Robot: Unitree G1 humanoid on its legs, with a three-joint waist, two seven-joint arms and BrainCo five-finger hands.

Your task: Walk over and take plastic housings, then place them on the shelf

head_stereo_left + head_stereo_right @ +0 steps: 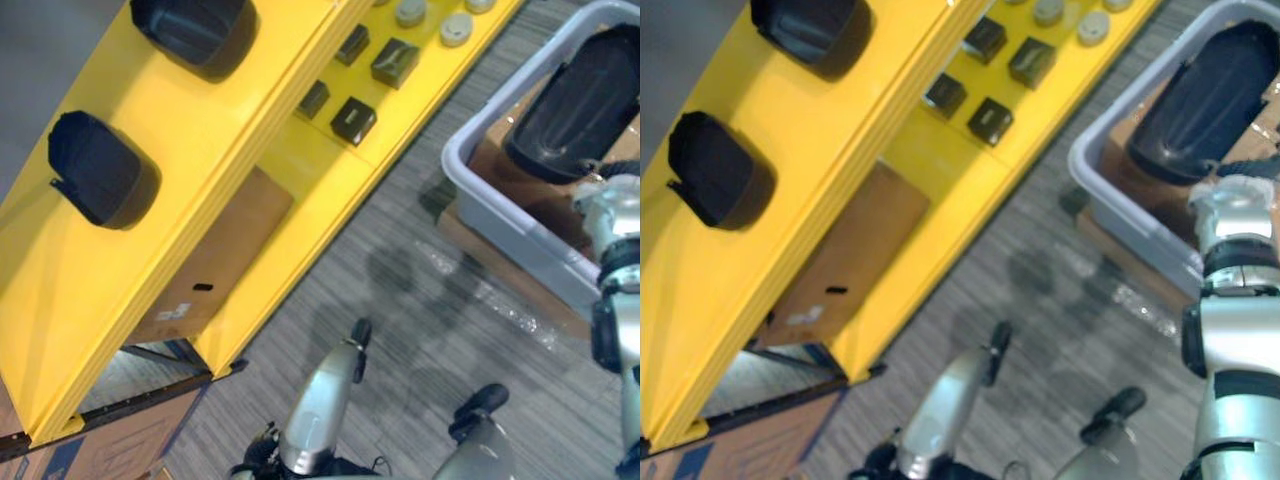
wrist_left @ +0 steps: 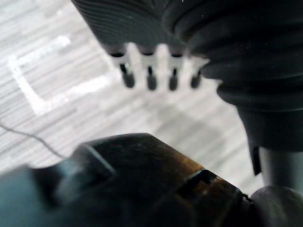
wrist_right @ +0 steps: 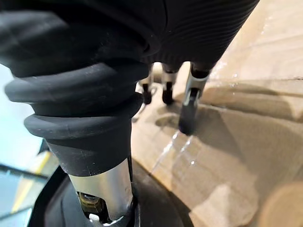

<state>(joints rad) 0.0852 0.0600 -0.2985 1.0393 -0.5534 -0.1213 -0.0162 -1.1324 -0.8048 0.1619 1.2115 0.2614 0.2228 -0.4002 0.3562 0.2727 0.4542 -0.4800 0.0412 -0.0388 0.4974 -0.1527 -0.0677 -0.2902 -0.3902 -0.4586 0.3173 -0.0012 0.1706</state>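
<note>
Open grey striped carpet point(image 1: 420, 300) runs between the long front edge of the yellow metal shelf point(image 1: 200, 170) and the rim of the pale grey plastic bin point(image 1: 500, 215). Two black rounded plastic housings point(image 1: 95, 165) sit well apart on the shelf's top level; a large black ribbed housing point(image 1: 585, 100) lies in the bin on brown film-wrapped cardboard point(image 3: 246, 142). The right hand point(image 3: 188, 113) is over that cardboard beside the large housing, fingers straight and holding nothing; the left hand point(image 2: 150, 82) hangs over the carpet, fingers relaxed, empty

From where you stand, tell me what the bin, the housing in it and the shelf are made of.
Bin: pale grey plastic, likely, smooth moulded rim. Housing: black matte plastic, fine ribbed lines. Shelf: glossy yellow, probably painted metal, by its sharp folded edges.
</note>
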